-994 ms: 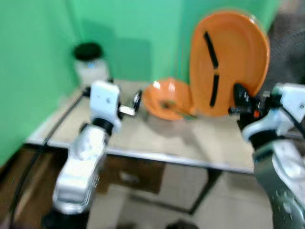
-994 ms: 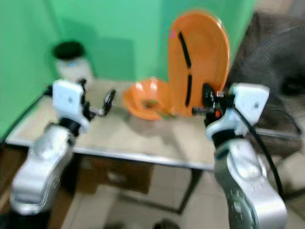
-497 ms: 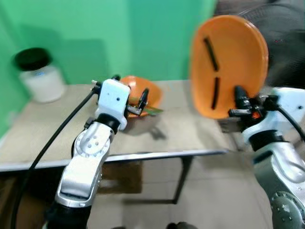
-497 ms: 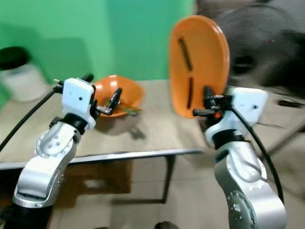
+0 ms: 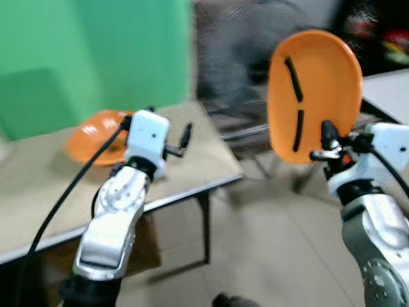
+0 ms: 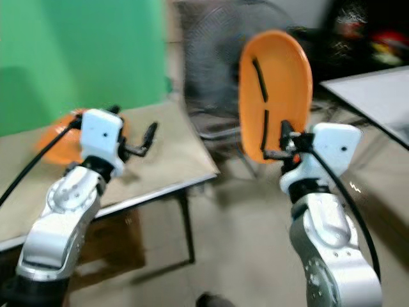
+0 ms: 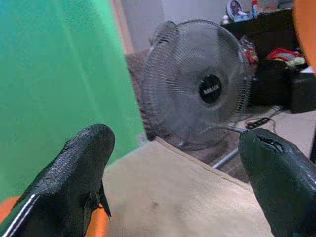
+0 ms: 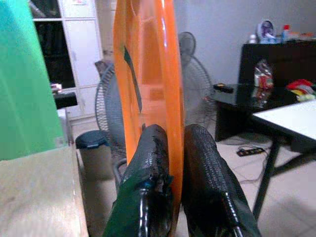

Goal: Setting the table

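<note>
My right gripper [image 5: 326,142] is shut on the lower rim of a large orange oval plate [image 5: 314,89], holding it upright in the air to the right of the table. The right wrist view shows the plate [image 8: 148,84] edge-on, pinched between the two black fingers [image 8: 148,168]. My left gripper [image 5: 185,137] is open and holds nothing, hovering over the beige table [image 5: 185,173] near its right end. An orange bowl [image 5: 96,134] rests on the table behind my left arm.
A green wall [image 5: 77,57] backs the table. A standing fan [image 7: 202,94] is just beyond the table's right end. A white table [image 6: 377,89] and a dark cabinet [image 8: 281,69] stand further right. Tiled floor [image 5: 268,256] lies between the two tables.
The view has swung to the right: the table and bowl slid left, the white jar left the picture, and the fan and white table came in. The plate stays held upright.
</note>
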Tool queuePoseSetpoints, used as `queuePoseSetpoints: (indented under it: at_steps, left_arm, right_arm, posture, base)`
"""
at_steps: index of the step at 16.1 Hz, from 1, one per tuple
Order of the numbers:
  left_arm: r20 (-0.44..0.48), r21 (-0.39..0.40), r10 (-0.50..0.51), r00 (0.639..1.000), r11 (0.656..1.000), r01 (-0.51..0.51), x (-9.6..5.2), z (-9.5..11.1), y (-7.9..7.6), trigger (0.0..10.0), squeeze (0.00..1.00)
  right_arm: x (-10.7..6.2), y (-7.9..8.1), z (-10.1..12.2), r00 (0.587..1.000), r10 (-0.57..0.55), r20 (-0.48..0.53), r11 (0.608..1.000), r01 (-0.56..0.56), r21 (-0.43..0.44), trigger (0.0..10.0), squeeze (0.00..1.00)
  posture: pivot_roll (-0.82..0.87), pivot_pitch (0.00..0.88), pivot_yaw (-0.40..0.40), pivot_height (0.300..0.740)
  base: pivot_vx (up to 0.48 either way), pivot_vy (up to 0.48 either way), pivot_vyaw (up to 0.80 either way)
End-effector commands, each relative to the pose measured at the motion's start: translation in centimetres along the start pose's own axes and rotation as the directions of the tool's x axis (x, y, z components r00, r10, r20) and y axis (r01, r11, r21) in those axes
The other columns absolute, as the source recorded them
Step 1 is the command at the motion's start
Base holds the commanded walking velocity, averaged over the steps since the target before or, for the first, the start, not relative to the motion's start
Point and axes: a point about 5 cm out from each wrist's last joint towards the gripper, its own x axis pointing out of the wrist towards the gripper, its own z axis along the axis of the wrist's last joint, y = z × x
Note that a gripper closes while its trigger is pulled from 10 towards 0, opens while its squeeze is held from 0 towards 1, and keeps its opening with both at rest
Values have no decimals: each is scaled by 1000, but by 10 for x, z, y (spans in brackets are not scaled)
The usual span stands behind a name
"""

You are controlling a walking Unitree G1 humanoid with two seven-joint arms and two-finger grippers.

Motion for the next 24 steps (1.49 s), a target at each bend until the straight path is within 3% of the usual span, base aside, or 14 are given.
queuePoseSetpoints:
  at_steps: [1, 2, 4, 9, 11, 14, 16, 18, 19, 20, 24]
  left_arm:
    - [0, -32, 26, 1000, 999, -26, 0, -1, -2, 10000, 0]
    - [15, -64, 75, 997, 995, -74, -1, -2, -1, 10000, 0]
    - [76, -112, 144, 987, 984, -135, 0, 2, -2, 10000, 0]
    - [48, -145, 116, 992, 983, -108, 1, 0, -1, 10000, 0]
    - [-4, -107, 57, 998, 993, -57, 0, -5, 0, 10000, 0]
    - [59, 39, 145, 988, 988, -147, -2, -11, 14, 10000, 0]
    - [69, 82, 123, 990, 988, -128, -5, -13, 13, 10000, 0]
    - [0, 17, 24, 1000, 1000, -24, -9, -18, 8, 10000, 0]
    - [-12, -2, 11, 1000, 1000, -11, -10, -19, 6, 10000, 0]
    - [-32, -73, 9, 999, 997, -12, -14, -22, 5, 10000, 0]
    - [-22, -33, 27, 999, 999, -28, -16, -23, 6, 10000, 0]
  right_arm:
    - [-2, 0, 9, 999, 5, 51, 1000, -5, -2, 10000, 0]
    - [-3, 1, 7, 999, 2, 45, 999, -4, 49, 10000, 0]
    - [-2, 1, 5, 999, -2, 49, 999, 0, 49, 10000, 0]
    - [-5, -3, 0, 999, -45, 29, 997, 43, 57, 10000, 0]
    - [-8, -7, -3, 997, -68, 20, 997, 67, 47, 10000, 0]
    - [-11, -8, -10, 997, -73, -2, 997, 73, 12, 10000, 0]
    - [-15, -12, -10, 994, -105, 8, 994, 105, -26, 10000, 0]
    - [-15, -12, -14, 996, -86, -19, 996, 85, -21, 10000, 0]
    - [-15, -12, -17, 996, -81, -33, 997, 81, -16, 10000, 0]
    - [-13, -10, -25, 995, -50, -83, 999, 50, 0, 10000, 0]
    - [-12, -4, -31, 993, -15, -114, 1000, 15, 0, 10000, 0]
  posture:
    - [-21, 0, 5, 740]
    - [-19, 0, 2, 740]
    - [-8, 0, -6, 740]
    - [-30, 0, 22, 740]
    - [-25, 0, 21, 740]
    - [-31, 0, 29, 740]
    - [-38, 0, 30, 740]
    - [-27, 0, 21, 740]
    - [-23, 0, 16, 740]
    - [-20, 0, 3, 740]
    - [-9, 0, -12, 740]
  base:
    - [0, 0, -800]
    - [0, 0, 0]
    - [0, 0, 0]
    - [0, 0, -160]
    - [0, 0, -400]
    - [0, 0, 0]
    - [0, 0, -800]
    - [0, 0, -800]
    - [0, 0, -800]
    - [0, 0, -800]
    - [0, 0, -800]
